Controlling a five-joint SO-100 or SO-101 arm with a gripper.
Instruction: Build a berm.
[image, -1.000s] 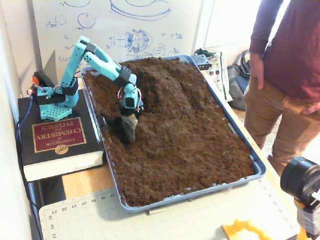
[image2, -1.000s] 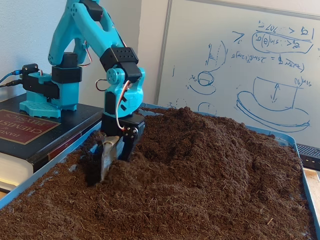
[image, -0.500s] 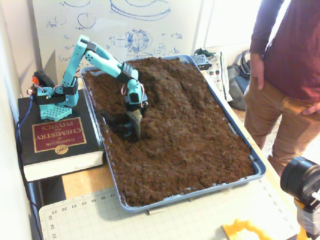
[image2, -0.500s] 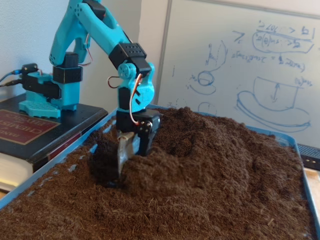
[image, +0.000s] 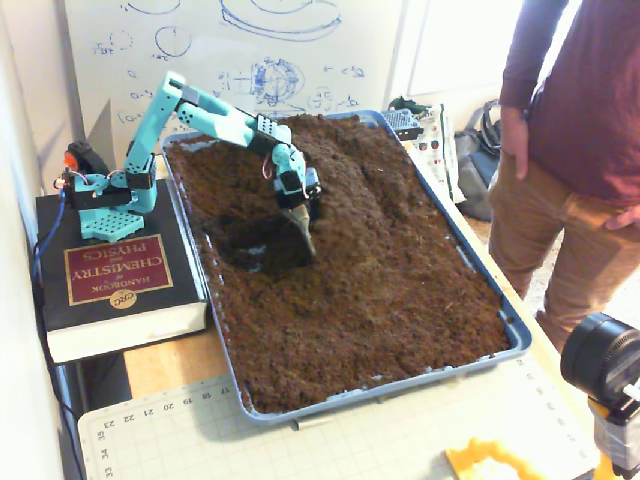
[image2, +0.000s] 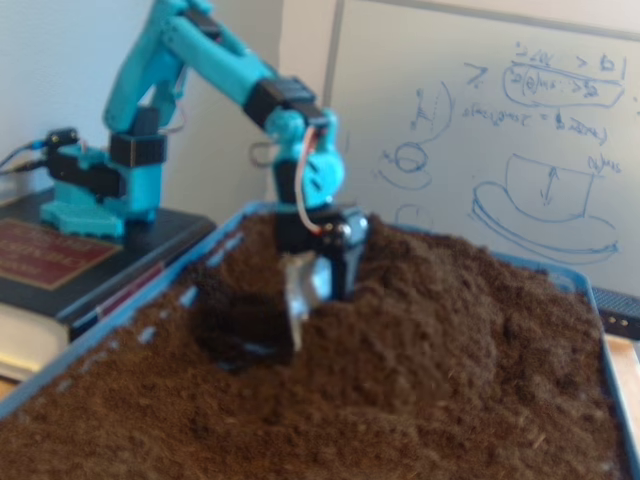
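Note:
A blue tray (image: 515, 335) holds loose brown soil (image: 370, 280). My turquoise arm reaches over its left part. The gripper (image: 302, 232) points down with a grey metal scoop-like tip pushed into the soil at the right edge of a dark dug pit (image: 248, 245). In the other fixed view the gripper (image2: 300, 305) stands beside the same pit (image2: 235, 328), with a raised mound of soil (image2: 440, 290) to its right. The tip is partly buried, so I cannot tell how the jaws stand.
The arm's base (image: 105, 200) stands on a thick black book (image: 115, 280) left of the tray. A person (image: 580, 150) stands at the right. A whiteboard (image: 260, 50) is behind, a cutting mat (image: 200, 440) in front, and a camera (image: 605, 365) at bottom right.

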